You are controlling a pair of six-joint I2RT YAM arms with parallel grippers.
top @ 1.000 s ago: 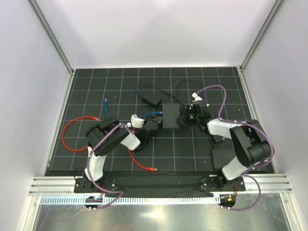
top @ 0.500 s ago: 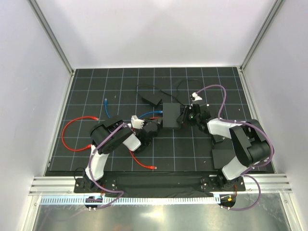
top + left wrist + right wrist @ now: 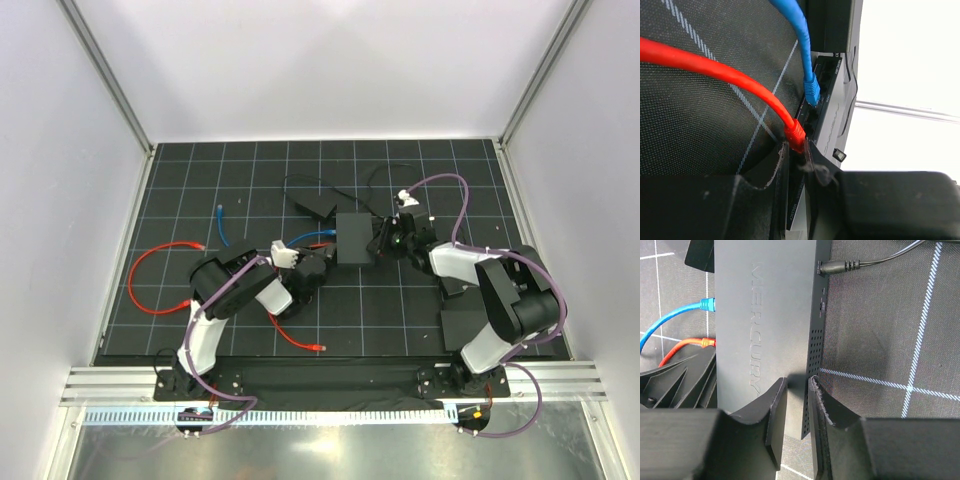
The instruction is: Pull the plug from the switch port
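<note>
The switch is a flat black box lying mid-table, with its ports facing left. A red plug and a blue plug sit in its port row. My left gripper is shut on the red plug, right against the switch's port face. My right gripper clamps the switch at its near right edge, with one finger on the top face and one on the perforated side. In the top view the left gripper is left of the switch and the right gripper is right of it.
A black power cord plugs into the switch's right side. A power brick lies behind the switch. A flat black plate lies by the right arm. A red cable loop, a loose blue cable and a red cable end lie on the mat.
The left gripper has slid slightly right toward the switch and closed on the red plug. The right gripper's jaws have tightened a little on the switch.
</note>
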